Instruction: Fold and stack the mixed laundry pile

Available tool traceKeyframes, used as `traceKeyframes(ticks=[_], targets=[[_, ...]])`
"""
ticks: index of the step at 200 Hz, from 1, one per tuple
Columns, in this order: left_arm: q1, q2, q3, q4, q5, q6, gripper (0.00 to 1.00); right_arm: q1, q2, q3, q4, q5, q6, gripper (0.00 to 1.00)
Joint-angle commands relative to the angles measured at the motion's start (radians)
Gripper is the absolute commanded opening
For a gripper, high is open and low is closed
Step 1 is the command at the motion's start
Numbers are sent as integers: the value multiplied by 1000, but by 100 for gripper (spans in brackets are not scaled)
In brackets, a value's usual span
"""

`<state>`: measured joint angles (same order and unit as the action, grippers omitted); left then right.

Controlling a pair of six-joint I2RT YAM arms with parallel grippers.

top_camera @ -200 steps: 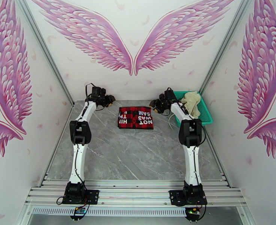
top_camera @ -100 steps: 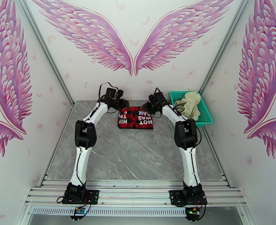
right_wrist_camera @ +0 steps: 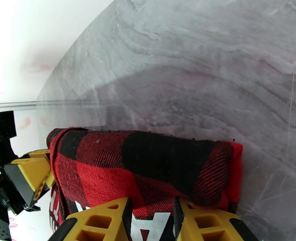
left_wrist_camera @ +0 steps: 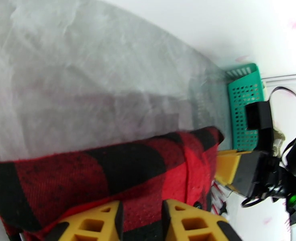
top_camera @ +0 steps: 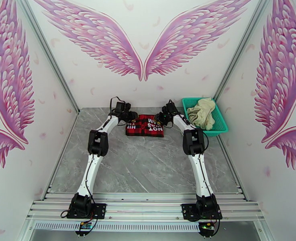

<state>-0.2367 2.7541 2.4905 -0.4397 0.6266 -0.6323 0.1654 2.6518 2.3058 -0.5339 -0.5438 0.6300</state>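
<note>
Buffalo-check shirt [top_camera: 144, 126]: red and black, folded, white lettering facing up, lying at the far middle of the grey marble table [top_camera: 148, 169].
Left gripper [left_wrist_camera: 141, 211]: down at the shirt's far left corner, yellow fingers parted over the check cloth.
Right gripper [right_wrist_camera: 152, 209]: at the far right corner, fingers parted over the cloth, a white letter showing between them.
Cream garment [top_camera: 201, 112]: bunched in the teal mesh basket [top_camera: 221, 124] at the table's far right, apart from the shirt.
</note>
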Motion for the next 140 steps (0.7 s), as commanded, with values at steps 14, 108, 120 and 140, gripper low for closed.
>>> traceKeyframes(ticks=[14, 108, 120, 140], targets=[[-4, -1, 187, -38, 28, -6, 42, -6, -79, 15, -89, 30, -69, 43], [151, -586, -536, -122, -50, 154, 47, 252, -593, -454, 53, 357, -861, 77], [186, -644, -664, -84, -42, 155, 48, 316, -614, -527, 116, 346, -1050, 78], [238, -716, -832, -8, -14, 135, 48, 390, -580, -560, 148, 337, -1255, 78]])
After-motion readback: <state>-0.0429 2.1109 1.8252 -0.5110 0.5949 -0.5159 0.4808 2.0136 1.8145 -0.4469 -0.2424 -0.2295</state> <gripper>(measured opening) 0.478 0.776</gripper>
